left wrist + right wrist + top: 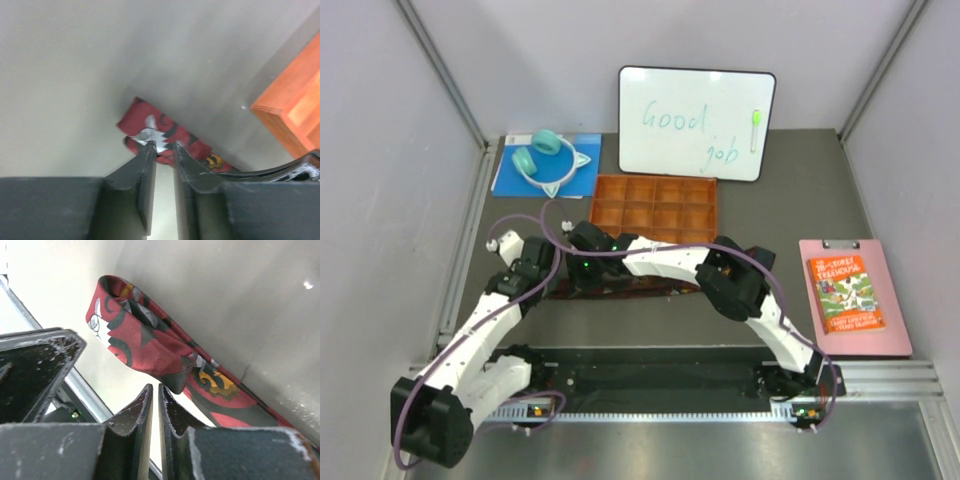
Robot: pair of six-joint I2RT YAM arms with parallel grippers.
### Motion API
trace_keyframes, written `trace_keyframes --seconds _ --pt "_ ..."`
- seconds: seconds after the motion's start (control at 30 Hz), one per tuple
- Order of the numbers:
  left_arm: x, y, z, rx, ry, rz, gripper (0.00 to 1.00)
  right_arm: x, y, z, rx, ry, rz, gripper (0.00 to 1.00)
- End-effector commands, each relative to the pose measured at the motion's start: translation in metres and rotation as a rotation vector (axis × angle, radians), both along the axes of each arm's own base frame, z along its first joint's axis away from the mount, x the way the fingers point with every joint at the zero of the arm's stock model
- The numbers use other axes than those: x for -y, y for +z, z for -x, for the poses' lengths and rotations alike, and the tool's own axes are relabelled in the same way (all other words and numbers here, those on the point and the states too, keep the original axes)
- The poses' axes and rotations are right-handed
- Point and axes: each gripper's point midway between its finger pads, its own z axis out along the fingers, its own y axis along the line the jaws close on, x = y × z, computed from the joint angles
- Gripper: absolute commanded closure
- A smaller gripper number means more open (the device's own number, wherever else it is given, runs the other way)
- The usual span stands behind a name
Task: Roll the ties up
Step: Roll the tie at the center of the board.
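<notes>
Slippage is the risk: the tie (650,291) lies on the counter (770,210) just before the tray (656,179), one end folded. The left claw (164,146) sits a slit apart above the tie, not gripping it; the right claw (155,388), almost together, holds nothing visible, so the fold may spring open.

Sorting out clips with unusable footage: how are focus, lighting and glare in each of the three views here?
Top external: evenly lit, sharp, whiteboard writing legible, though the arms cover most of the tie. Left wrist: soft throughout, tie pattern and orange tray edge blurred. Right wrist: tie pattern crisp, a small glare spot on the table, left side washed out.
</notes>
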Motion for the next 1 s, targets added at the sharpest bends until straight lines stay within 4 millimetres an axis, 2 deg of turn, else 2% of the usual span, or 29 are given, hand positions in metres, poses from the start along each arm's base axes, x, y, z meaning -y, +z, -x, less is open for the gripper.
trace_keyframes --seconds 0.0,0.1,0.23,0.27,0.3,0.37,0.57,0.7,0.97 --pt "-0.014 0.015 0.002 0.039 0.088 -0.015 0.60 -0.001 -0.005 -0.010 0.036 0.005 0.017 0.90" --pt "-0.012 0.013 0.003 0.056 0.089 0.013 0.51 0.002 -0.009 -0.011 0.043 0.011 0.031 0.91" --pt "-0.018 0.009 0.006 0.050 0.121 0.022 0.49 0.011 -0.007 -0.013 0.080 0.021 0.060 0.91" --pt "-0.019 0.008 0.007 0.046 0.129 0.025 0.49 0.012 0.002 -0.014 0.092 0.022 0.049 0.92" --pt "-0.020 0.003 0.009 0.035 0.132 0.035 0.49 0.017 0.000 -0.013 0.097 0.029 0.059 0.92" --pt "-0.021 -0.003 0.008 0.028 0.144 0.058 0.52 0.018 0.013 -0.012 0.116 0.033 0.037 0.92" --pt "-0.013 -0.022 0.008 0.019 0.132 0.123 0.60 0.025 0.016 -0.005 0.100 0.048 0.036 0.92" --pt "-0.012 -0.029 0.009 0.017 0.120 0.128 0.62 0.029 0.022 -0.001 0.096 0.049 0.022 0.92" --pt "-0.010 -0.042 0.017 -0.010 0.113 0.137 0.63 0.027 0.051 0.001 0.111 0.057 -0.023 0.92"
